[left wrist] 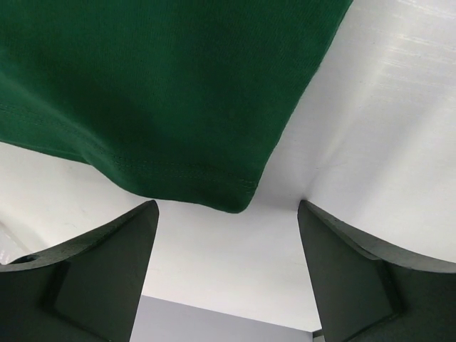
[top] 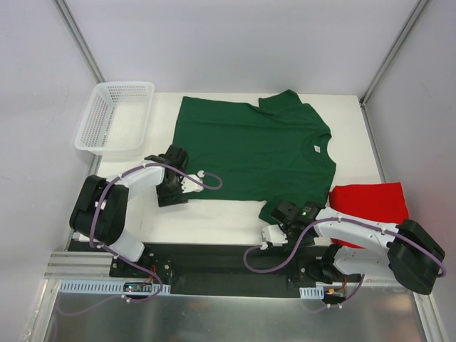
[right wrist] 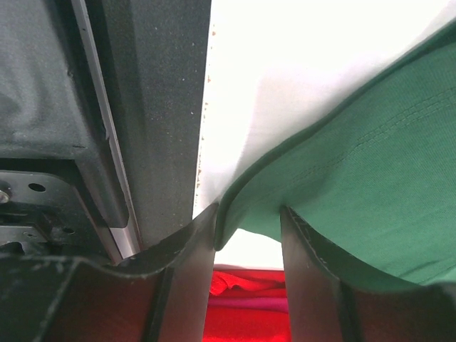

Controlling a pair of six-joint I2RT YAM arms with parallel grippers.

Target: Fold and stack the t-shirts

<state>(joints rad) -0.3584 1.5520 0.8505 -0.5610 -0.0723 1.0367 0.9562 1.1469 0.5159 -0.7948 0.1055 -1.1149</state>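
The dark green t-shirt lies spread flat on the white table, collar to the right. The red t-shirt lies folded at the near right. My left gripper is open at the green shirt's near-left corner. In the left wrist view that corner lies just ahead of the wide-apart jaws, untouched. My right gripper is at the near sleeve. In the right wrist view its jaws stand close together, with the raised green hem between them. Red cloth shows behind.
A white mesh basket stands at the table's far left corner. The black base rail runs along the near edge, close beside my right gripper, and it also shows in the right wrist view. Grey walls enclose the table.
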